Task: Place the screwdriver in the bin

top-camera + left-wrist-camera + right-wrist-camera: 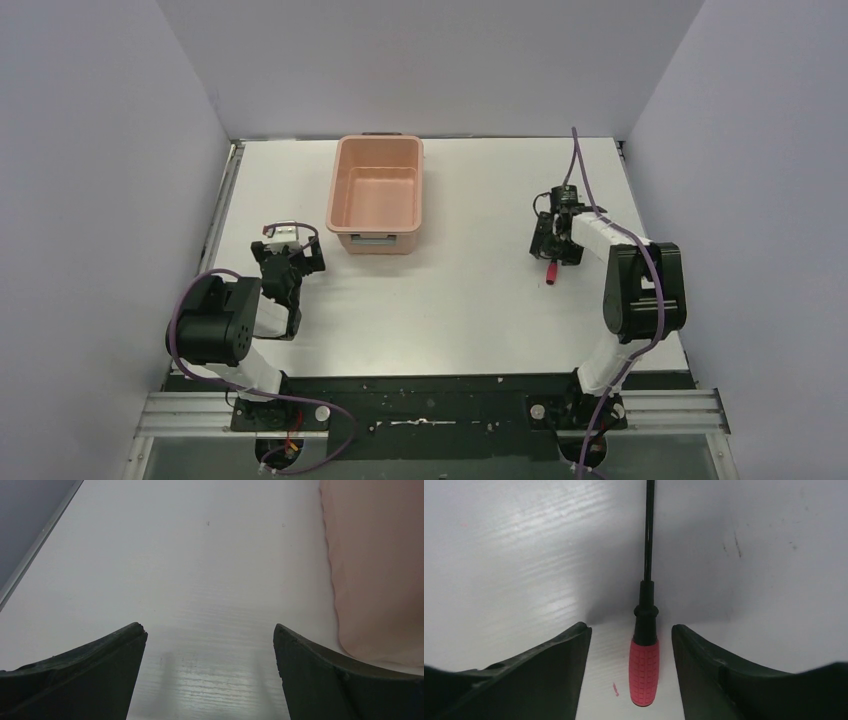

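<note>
The left arm (222, 322) at 8 o'clock and right arm (645, 292) at 4 o'clock show black joints, white shells and purple cables (578, 160), while the left gripper (209, 626) and right gripper (630, 626) each carry 2 dark curved fingers (549, 680).

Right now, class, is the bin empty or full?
Empty. The top view shows only bare pink floor inside the bin; the screwdriver lies on the table, outside it.
</note>
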Available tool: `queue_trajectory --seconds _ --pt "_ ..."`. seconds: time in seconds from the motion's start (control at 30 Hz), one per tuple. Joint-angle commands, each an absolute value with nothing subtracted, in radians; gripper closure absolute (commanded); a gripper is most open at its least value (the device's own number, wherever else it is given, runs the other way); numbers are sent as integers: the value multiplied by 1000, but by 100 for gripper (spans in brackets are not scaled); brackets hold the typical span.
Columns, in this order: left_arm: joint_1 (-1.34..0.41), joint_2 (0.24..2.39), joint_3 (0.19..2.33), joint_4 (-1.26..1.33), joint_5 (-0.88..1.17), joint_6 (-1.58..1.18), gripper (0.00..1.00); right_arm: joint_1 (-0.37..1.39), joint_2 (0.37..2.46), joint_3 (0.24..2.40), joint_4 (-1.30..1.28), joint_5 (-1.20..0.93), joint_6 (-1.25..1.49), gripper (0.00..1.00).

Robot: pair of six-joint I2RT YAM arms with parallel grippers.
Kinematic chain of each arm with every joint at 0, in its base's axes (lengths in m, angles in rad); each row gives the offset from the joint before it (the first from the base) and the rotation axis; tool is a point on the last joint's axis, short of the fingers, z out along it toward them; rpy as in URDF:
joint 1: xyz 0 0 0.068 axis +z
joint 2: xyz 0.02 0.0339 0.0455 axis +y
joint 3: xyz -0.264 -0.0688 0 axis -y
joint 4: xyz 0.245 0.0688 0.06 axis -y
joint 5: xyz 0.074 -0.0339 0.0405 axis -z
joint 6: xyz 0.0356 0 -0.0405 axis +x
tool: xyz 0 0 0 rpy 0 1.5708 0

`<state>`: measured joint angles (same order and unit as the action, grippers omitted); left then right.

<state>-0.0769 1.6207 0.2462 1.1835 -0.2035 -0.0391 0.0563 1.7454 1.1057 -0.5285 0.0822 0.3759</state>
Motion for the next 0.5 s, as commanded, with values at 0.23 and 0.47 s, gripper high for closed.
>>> queue_trajectory --seconds 0.23,0.47 --pt "-77 1611 255 1209 -192 -30 3 11 1798 1090 -529 32 348 100" --pt "-77 1611 255 1207 -192 -30 3 10 1840 1528 -933 13 266 100"
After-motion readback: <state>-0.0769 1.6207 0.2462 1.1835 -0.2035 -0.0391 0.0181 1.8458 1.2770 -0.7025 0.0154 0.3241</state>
